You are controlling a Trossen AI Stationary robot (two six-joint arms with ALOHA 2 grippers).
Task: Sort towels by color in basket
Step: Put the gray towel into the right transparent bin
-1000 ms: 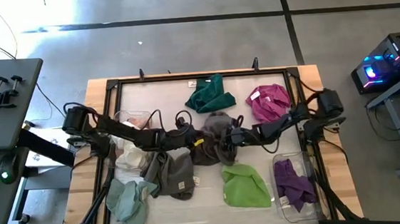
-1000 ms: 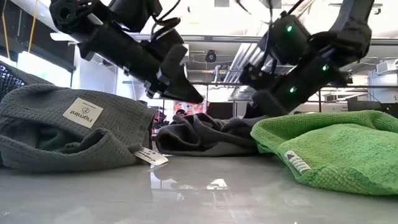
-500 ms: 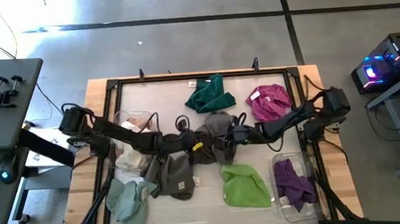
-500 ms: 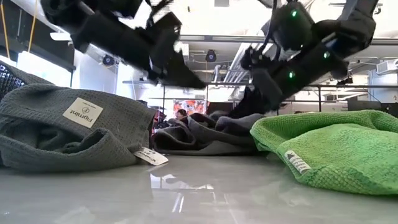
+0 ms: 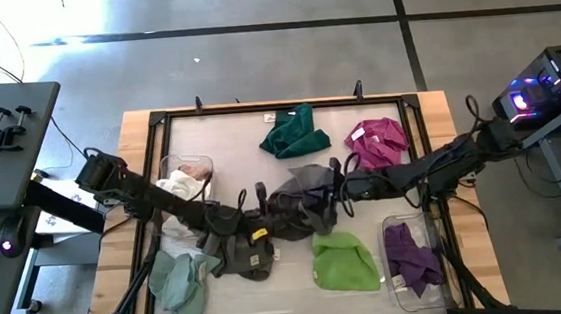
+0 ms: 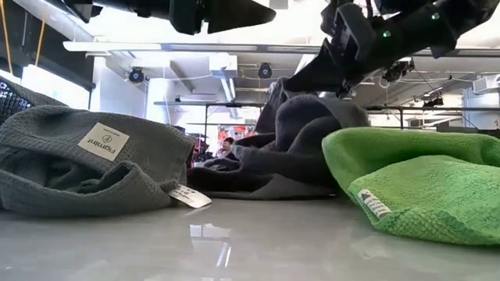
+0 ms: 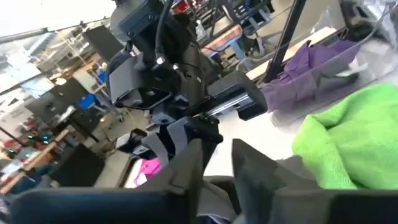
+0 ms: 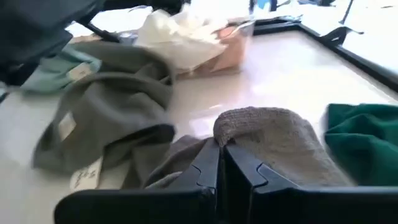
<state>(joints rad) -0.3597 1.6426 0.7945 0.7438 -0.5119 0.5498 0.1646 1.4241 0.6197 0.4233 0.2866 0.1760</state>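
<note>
The right wrist view shows the right hand [image 8: 221, 163] clenched on the grey towel [image 8: 273, 134].

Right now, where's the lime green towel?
In the high view the lime green towel lies at the table's near edge, right of centre, between the grey towel and the clear bin holding the purple towel.

Arms are crossing over the dark grey towel [image 5: 302, 197] in the high view, hiding much of it; the left end effector [image 7: 214, 163] is covering whatever lies beneath, and the lime green towel [image 6: 414, 187] is running off the low view's edge.
</note>
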